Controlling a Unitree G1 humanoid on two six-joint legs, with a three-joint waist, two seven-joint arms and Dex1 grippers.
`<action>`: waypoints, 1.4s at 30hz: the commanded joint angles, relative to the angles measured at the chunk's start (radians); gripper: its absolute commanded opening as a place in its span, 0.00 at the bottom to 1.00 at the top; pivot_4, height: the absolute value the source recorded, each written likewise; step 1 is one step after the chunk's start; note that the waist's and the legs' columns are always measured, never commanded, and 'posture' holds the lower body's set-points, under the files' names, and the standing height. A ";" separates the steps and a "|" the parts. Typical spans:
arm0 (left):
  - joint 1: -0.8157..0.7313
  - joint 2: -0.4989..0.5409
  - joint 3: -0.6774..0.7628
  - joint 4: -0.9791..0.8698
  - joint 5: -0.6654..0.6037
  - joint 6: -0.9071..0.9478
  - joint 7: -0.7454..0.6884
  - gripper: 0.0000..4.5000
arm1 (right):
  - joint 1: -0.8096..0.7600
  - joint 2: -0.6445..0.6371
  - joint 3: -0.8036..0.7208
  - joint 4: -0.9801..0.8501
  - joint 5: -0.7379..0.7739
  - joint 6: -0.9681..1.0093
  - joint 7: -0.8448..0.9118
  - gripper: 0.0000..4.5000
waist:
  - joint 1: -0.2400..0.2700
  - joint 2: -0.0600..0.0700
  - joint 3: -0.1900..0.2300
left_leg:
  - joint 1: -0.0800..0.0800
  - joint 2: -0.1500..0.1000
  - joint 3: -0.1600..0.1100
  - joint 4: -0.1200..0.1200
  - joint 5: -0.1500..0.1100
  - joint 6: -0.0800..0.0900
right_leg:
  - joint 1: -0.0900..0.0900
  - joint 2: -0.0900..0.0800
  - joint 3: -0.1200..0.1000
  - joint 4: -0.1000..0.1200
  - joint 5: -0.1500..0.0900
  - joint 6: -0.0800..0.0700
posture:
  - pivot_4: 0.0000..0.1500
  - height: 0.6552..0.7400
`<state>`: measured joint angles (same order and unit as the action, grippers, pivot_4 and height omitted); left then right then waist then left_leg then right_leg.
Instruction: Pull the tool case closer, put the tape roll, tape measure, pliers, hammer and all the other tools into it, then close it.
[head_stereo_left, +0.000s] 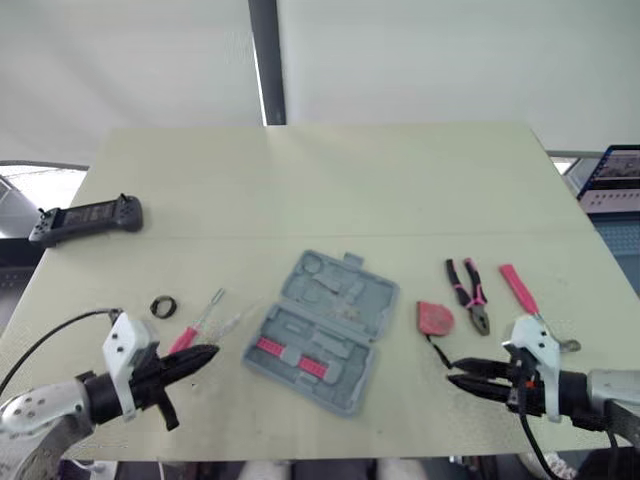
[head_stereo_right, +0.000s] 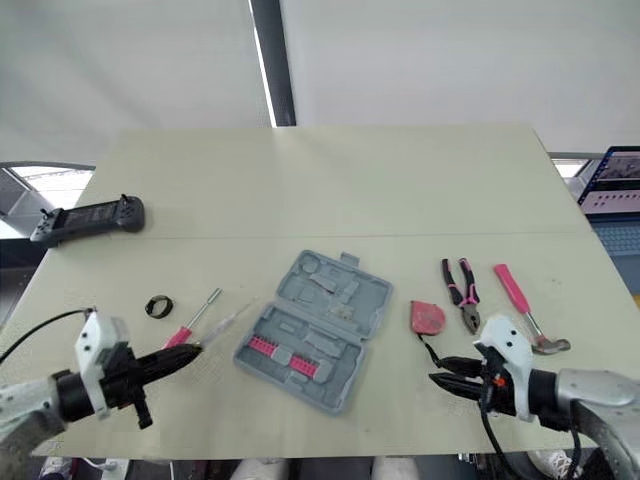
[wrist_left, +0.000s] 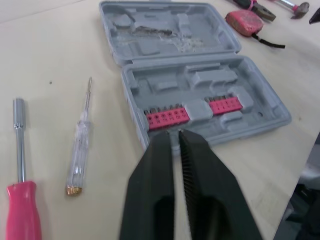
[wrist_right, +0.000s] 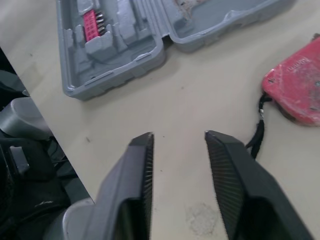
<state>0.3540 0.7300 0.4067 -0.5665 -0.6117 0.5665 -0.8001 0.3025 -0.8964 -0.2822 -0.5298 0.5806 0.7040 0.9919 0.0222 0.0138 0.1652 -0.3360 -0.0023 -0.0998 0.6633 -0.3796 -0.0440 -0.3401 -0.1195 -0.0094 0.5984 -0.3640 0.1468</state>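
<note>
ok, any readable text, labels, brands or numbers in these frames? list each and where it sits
Nothing legible to quote.
On the tape measure: a faint marking on the red face, too blurred to read.
On the laptop screen past the table's right edge: content too small to read.
On the handheld controller: no marking I can make out.
On the tool case: no lettering visible in the open grey halves.

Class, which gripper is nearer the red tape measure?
Right. The right gripper sits just on the robot's side of the tape measure; the left gripper is across the open tool case, beside the screwdrivers.
</note>
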 joint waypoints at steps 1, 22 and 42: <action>-0.105 0.028 -0.057 0.038 -0.002 0.045 0.017 0.00 | -0.054 -0.001 0.056 -0.033 0.005 0.014 -0.021 0.01 | -0.001 0.000 0.000 | 0.000 0.000 0.000 0.000 0.000 0.000 | -0.001 0.000 0.000 0.001 0.000 0.000 | 1.00 1.00; -0.761 0.046 -0.493 0.626 0.195 0.138 -0.110 0.00 | -0.362 0.166 0.382 0.051 -0.159 0.139 -0.302 0.01 | -0.028 -0.002 0.000 | -0.001 -0.001 -0.001 0.000 0.001 -0.002 | -0.020 0.000 -0.007 0.022 0.000 0.001 | 1.00 1.00; -0.839 -0.071 -0.576 0.781 0.391 -0.011 -0.110 0.00 | -0.367 0.221 0.444 0.023 -0.208 0.174 -0.358 0.01 | -0.027 -0.002 0.000 | -0.001 -0.001 -0.002 0.001 0.001 -0.002 | -0.021 -0.001 -0.007 0.024 0.001 0.001 | 1.00 1.00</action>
<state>-0.4685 0.6633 -0.1710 0.2139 -0.2297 0.5741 -0.9030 -0.0626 -0.6826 0.1540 -0.4697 0.3738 0.8764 0.6432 -0.0047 0.0122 0.1654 -0.3366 -0.0032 -0.1013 0.6646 -0.3786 -0.0461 -0.3611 -0.1201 -0.0170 0.6228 -0.3635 0.1478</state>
